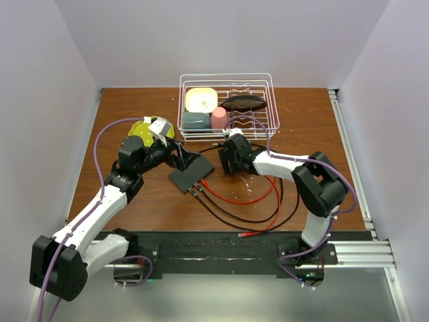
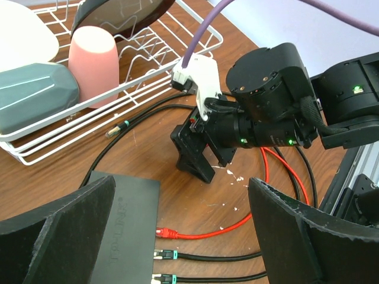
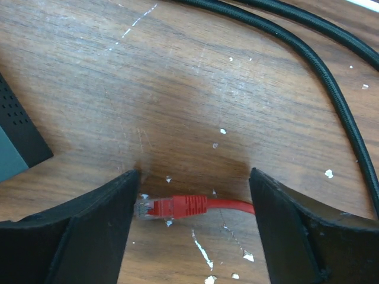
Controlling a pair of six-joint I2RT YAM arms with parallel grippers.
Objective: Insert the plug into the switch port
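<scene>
Plug (image 3: 172,207) work has barely begun. The loose red one lies flat on the worktop (image 3: 177,89) between the fingers of your right pincer (image 3: 193,180), which stands spread astride it and clamps nothing. Its clear tip sits at one finger and its cable runs toward the other, so it lies along the closing line. You have seizing, lifting, carrying and seating all left to do. Just beyond that pincer stands the wire rack (image 1: 228,74), and black cables (image 3: 320,65) curve past close by. The switch (image 2: 121,219) lies apart from it, under your left pincer (image 2: 182,183), which gapes wide and empty. One red and two black leads (image 2: 167,232) look seated along the socket edge; whether a port is free there I cannot tell. Approach room looks tight, since those leads crowd that edge.
</scene>
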